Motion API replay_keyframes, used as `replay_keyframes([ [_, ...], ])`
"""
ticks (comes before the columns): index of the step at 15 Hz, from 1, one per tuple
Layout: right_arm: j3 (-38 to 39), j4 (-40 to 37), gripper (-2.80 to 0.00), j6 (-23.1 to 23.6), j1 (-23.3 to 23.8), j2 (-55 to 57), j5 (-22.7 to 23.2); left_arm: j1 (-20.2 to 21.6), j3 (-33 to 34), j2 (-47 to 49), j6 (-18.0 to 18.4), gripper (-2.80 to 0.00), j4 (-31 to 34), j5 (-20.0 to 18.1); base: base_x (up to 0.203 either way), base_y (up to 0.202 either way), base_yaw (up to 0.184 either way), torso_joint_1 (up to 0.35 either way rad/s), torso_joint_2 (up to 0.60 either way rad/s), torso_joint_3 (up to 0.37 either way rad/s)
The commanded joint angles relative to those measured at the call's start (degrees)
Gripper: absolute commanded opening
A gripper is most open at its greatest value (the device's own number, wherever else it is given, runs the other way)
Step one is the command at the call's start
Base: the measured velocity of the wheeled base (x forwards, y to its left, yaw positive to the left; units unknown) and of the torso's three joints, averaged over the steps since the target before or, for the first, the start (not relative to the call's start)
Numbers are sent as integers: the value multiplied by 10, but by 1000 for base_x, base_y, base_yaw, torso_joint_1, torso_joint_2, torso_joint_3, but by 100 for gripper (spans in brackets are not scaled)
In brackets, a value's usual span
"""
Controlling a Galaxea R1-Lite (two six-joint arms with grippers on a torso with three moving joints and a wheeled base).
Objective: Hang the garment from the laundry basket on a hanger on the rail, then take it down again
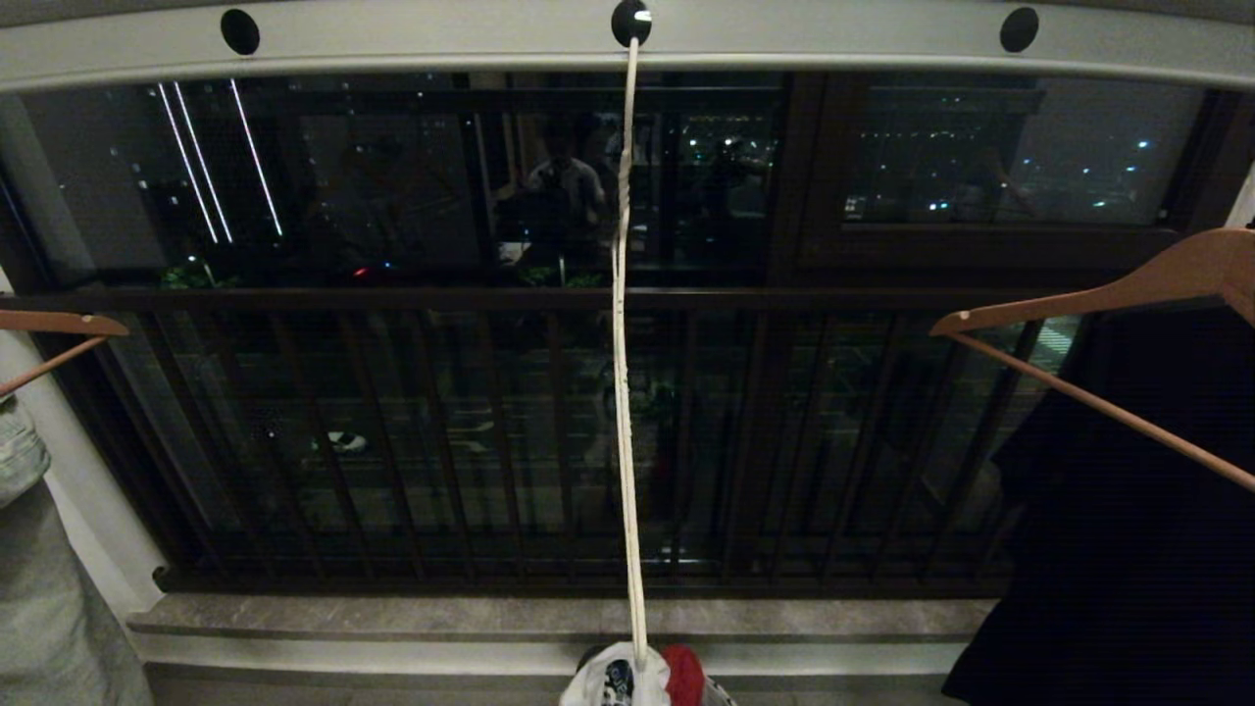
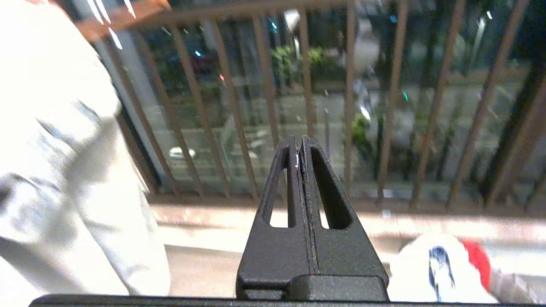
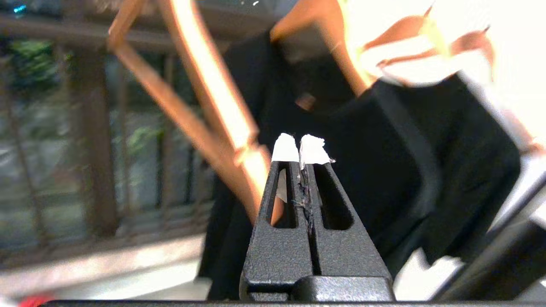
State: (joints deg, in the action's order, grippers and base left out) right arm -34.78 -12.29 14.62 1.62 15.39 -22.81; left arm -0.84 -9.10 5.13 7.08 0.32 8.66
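Note:
The rail (image 1: 490, 44) runs across the top of the head view. The white wire hanger (image 1: 626, 412) hangs bare from the rail's middle hole and is seen edge-on. Below its lower end lies the bunched white garment (image 1: 606, 681) with a blue graphic, also in the left wrist view (image 2: 420, 268). The laundry basket is hidden under it, at the frame's edge. My left gripper (image 2: 297, 143) is shut and empty, up and left of the garment, pointing at the balustrade. My right gripper (image 3: 300, 149) is shut and empty, facing the black garment. Neither gripper shows in the head view.
A red item (image 1: 684, 672) lies beside the white garment. A brown wooden hanger (image 1: 1098, 284) with a large black garment (image 1: 1128, 549) hangs on the right. Another wooden hanger (image 1: 59, 324) and a pale grey-green garment (image 1: 39, 588) hang on the left. The dark balustrade (image 1: 490, 441) and a stone sill (image 1: 392, 618) lie ahead.

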Motion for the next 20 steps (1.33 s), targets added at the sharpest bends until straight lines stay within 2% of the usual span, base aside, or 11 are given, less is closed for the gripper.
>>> replay_keyframes([
  [1, 74, 2, -280, -13, -6, -34, 74, 3, 66, -50, -4, -280, -3, -15, 0, 0, 0, 0, 0, 0],
  [2, 108, 0, -280, -28, -9, -50, 117, 3, 68, -50, -14, -280, -3, -35, 0, 0, 0, 0, 0, 0],
  [3, 146, 0, -280, -42, -11, -68, 139, 3, 70, -50, -15, -280, -3, -49, 0, 0, 0, 0, 0, 0],
  [7, 286, 24, -280, -61, -20, -152, 202, 3, 95, -50, -11, -280, -19, -105, 0, 0, 0, 0, 0, 0],
  [9, 331, 99, -280, -81, -21, -154, 217, 3, 95, -50, -14, -280, -19, -106, 0, 0, 0, 0, 0, 0],
  [10, 349, 113, -280, -86, -21, -154, 228, 3, 95, -50, -16, -280, -18, -106, 0, 0, 0, 0, 0, 0],
  [12, 349, 120, -280, -109, -21, -155, 242, 3, 95, -50, -25, -280, -19, -106, 0, 0, 0, 0, 0, 0],
  [20, 349, 120, -280, -114, -21, -155, 241, 3, 96, -50, -62, -280, -21, -93, 0, 0, 0, 0, 0, 0],
])
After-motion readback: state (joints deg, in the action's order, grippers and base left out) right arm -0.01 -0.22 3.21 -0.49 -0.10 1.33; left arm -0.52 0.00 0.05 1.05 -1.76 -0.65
